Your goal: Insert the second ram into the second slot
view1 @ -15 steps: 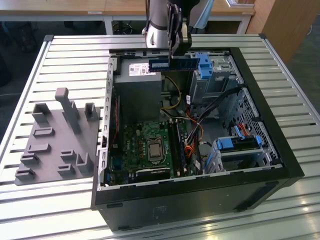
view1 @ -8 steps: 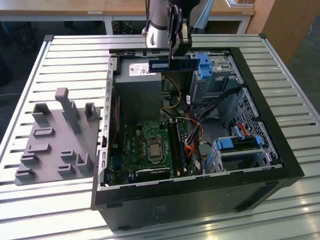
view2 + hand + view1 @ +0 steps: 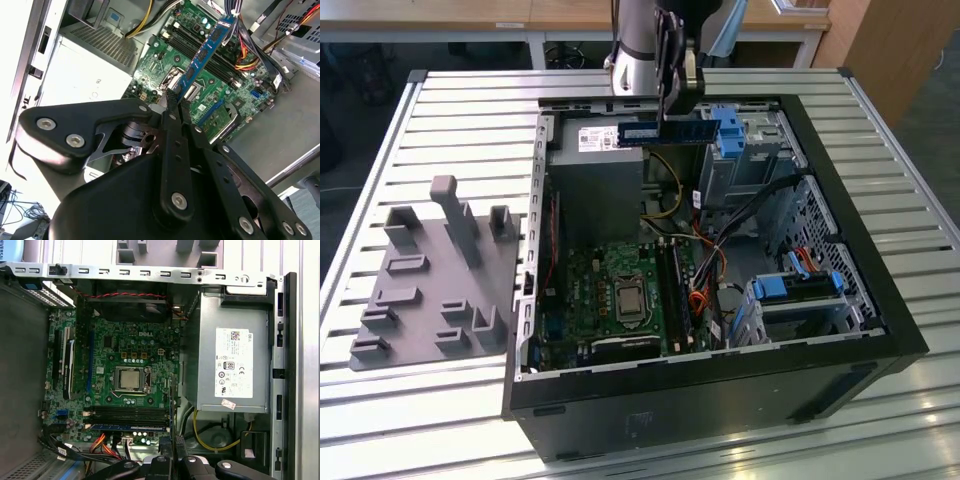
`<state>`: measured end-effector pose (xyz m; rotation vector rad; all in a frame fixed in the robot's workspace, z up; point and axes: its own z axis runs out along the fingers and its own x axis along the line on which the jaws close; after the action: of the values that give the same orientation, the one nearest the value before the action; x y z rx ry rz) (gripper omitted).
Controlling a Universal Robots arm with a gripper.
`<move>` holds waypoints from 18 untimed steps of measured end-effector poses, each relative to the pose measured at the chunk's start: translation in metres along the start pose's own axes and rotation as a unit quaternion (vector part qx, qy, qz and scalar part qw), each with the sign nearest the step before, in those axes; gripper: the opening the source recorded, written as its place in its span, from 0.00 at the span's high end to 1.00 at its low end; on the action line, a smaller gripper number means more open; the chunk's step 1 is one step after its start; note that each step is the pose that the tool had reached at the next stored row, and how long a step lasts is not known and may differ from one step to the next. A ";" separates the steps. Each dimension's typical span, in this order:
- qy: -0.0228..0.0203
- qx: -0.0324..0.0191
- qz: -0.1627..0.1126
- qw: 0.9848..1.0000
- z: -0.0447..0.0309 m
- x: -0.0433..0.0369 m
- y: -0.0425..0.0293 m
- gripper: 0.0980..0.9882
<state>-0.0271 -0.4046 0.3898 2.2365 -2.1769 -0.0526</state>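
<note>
The hand (image 3: 673,112) is closed on the second ram (image 3: 665,132), a thin blue board held level with its long axis across the exterior view. It hangs high over the open black case (image 3: 720,400), near the grey metal power supply (image 3: 595,190). There is open air beneath, and the motherboard slots (image 3: 672,295) lie well below, one seemingly filled.

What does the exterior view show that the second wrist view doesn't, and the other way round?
Exterior view: the grey holder tray on its left and the blue drive brackets. Second wrist view: close up, the end effector shut on the blue memory stick. Both: that stick, the motherboard and the power supply.
</note>
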 end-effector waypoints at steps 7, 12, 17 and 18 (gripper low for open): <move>0.000 0.000 0.000 1.000 0.0000 0.0056 0.0001 0.96; 0.000 0.003 0.000 1.000 0.0000 0.0131 0.0008 0.96; 0.000 0.003 0.000 1.000 0.0003 0.0182 0.0009 0.96; 0.000 0.003 0.000 1.000 0.0004 0.0191 0.0009 0.96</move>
<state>-0.0275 -0.4238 0.3892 2.2392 -2.1794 -0.0468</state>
